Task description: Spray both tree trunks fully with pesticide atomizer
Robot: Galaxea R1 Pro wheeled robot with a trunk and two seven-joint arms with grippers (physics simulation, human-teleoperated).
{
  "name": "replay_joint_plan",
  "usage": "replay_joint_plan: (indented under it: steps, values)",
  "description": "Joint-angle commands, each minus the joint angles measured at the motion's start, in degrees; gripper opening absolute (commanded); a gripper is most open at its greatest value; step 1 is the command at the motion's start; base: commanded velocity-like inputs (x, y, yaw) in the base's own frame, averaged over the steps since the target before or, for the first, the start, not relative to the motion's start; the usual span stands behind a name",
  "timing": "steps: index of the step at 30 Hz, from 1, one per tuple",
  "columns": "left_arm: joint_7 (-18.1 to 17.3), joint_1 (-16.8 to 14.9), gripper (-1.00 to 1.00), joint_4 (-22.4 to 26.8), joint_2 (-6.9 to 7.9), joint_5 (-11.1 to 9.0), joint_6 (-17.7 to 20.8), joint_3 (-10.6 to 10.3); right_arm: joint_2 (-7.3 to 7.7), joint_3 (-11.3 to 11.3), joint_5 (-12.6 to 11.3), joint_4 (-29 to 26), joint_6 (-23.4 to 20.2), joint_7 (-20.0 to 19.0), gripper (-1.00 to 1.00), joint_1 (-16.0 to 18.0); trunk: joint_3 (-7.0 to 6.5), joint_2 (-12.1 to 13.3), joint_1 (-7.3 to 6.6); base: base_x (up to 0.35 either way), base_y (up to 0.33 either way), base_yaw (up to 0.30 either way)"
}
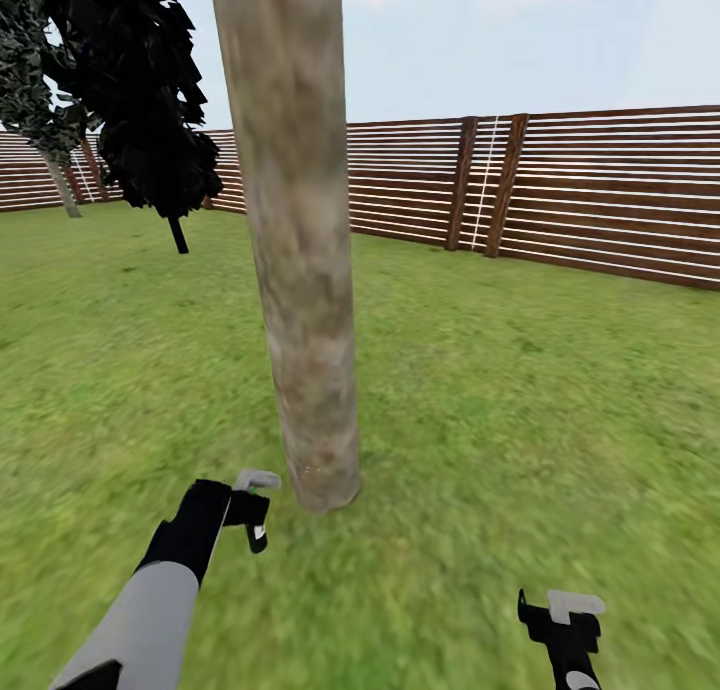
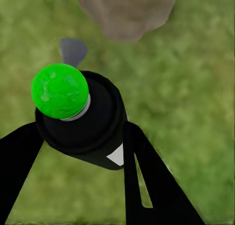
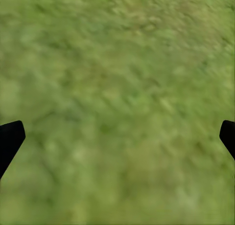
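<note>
Trunk [image 1: 300,240] rose straight up the middle of the head view, mottled grey-brown, its flared base planted in the grass [image 1: 500,390] at about 6 o'clock from frame centre. Behind it at 10 o'clock stood a second tree [image 1: 140,90] with dark ragged foliage, and a slat fence [image 1: 600,190] ran across from 9 to 3 o'clock under a pale sky.

The left hand [image 1: 256,510] hung just beside the trunk's base, at about 9 o'clock from it, low over the grass. In the left wrist view its dark fingers [image 2: 147,181] were clamped on either side of the atomizer [image 2: 85,120], a black rounded body with a bright green cap and a small white patch; the trunk's foot [image 2: 127,12] lay just beyond it. A grey bit past the cap may have been a fingertip or the nozzle; the blur left that unclear.

The right hand [image 1: 565,630] sat at 5 o'clock in the head view, well apart from the trunk. In the right wrist view its fingers [image 3: 10,139] stood wide apart over bare grass [image 3: 117,98], holding nothing.
</note>
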State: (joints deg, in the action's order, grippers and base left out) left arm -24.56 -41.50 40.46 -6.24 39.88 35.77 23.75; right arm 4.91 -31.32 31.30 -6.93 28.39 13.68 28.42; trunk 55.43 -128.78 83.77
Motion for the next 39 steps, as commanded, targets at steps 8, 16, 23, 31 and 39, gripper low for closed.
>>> replay_joint_plan:
  steps: [8, 16, 23, 31, 39]
  values:
    - [-7.92, -4.60, -1.00, 6.04, 0.34, 0.66, 9.95, -3.43, -0.08, -0.32, 0.61, 0.16, 0.12, 0.29, 1.00, 0.06, 0.05, -0.02, 0.00, 0.003, 0.000, 0.062]
    - [-8.22, -6.72, -1.00, 6.40, -0.15, 0.48, 10.38, -3.41, -0.04, -0.32, 0.61, 0.16, 0.09, 0.29, 1.00, 0.06, 0.05, -0.02, 0.00, -0.146, -0.177, 0.011]
    - [-8.16, -6.75, -1.00, 6.42, 0.06, 0.39, 10.37, -3.36, -0.08, -0.32, 0.61, 0.16, 0.00, 0.29, 1.00, 0.06, 0.05, -0.02, 0.00, 0.070, -0.269, 0.000]
    - [-8.13, -7.01, -1.00, 6.58, 0.28, 0.48, 10.51, -3.36, -0.16, -0.32, 0.61, 0.16, 0.00, 0.29, 1.00, 0.06, 0.05, -0.02, 0.00, -0.176, -0.242, 0.000]
    - [-8.13, -14.11, -1.00, 7.27, 0.62, 1.03, 17.92, -3.44, -0.17, -0.32, 0.61, 0.16, -0.09, 0.27, 1.00, 0.06, 0.05, -0.02, 0.00, -0.081, -0.065, 0.000]
